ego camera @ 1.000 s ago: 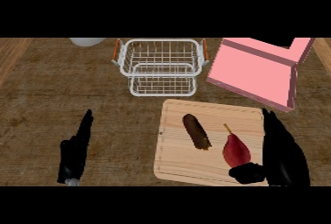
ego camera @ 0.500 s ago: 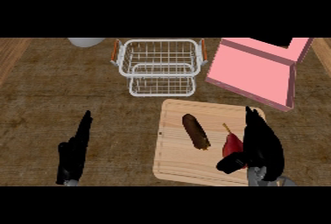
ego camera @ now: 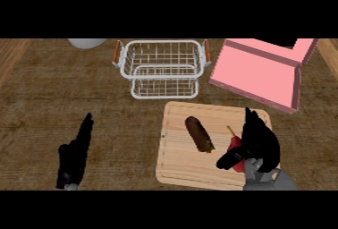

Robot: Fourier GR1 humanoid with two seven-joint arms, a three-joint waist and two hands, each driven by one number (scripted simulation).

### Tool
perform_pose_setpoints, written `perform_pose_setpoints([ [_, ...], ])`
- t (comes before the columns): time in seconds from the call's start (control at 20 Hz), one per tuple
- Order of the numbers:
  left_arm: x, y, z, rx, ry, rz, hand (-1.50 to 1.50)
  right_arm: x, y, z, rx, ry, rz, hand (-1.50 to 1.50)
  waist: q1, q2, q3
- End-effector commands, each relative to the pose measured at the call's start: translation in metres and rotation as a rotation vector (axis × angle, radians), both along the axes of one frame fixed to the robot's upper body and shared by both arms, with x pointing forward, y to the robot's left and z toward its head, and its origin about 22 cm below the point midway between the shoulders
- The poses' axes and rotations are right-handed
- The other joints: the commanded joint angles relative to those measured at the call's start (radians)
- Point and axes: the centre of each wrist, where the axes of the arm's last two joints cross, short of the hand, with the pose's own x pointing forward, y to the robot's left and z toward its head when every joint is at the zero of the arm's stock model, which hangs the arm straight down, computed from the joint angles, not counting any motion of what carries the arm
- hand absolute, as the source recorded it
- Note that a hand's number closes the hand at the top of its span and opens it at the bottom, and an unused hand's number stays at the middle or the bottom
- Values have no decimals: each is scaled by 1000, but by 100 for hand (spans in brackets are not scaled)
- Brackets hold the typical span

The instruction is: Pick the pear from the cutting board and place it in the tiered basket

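From the head view, a pale wooden cutting board [ego camera: 191, 170] with rounded corners lies on the dark, wood-grained counter [ego camera: 66, 107], toward the lower right. Near the board's right side lies the dark red pear [ego camera: 235, 144] with a thin tan stem pointing up and to the left; only a small part of it shows, because the black right hand [ego camera: 256, 143] covers most of it. That hand's fingers reach over the pear from the right and its thumb comes in below and to the left, so the fingers and thumb are still open about the fruit, which sits on the board. A brown, elongated vegetable [ego camera: 199, 133] lies just left of the pear, also on the board, apart from the hand.

Above the board, close to it, stands the white wire tiered basket [ego camera: 162, 67] with orange handle grips, its smaller lower tier toward the board. To the basket's right sits an open pink box [ego camera: 257, 74], tilted, its corner close to the board's upper right. A pale grey round object [ego camera: 86, 42] shows partly at the upper left edge.

The black left hand [ego camera: 76, 152] rests at the lower left over the counter, fingers straight and released, holding nothing
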Motion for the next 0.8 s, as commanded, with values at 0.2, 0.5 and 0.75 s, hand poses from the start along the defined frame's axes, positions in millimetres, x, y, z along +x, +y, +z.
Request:
perform_pose_setpoints([
  [0.2,6,13,-3,-13,33,19,0,5,1,-7,-72,214,-104,-150,-7,3,-3],
  [0.5,-9,-3,-17,-8,55,3,0,12,-4,-21,-28,232,-145,-150,-1,5,-3],
  [0.75,-1,-2,-13,-6,38,5,0,11,-5,-32,-10,262,-142,-150,-2,4,-3],
])
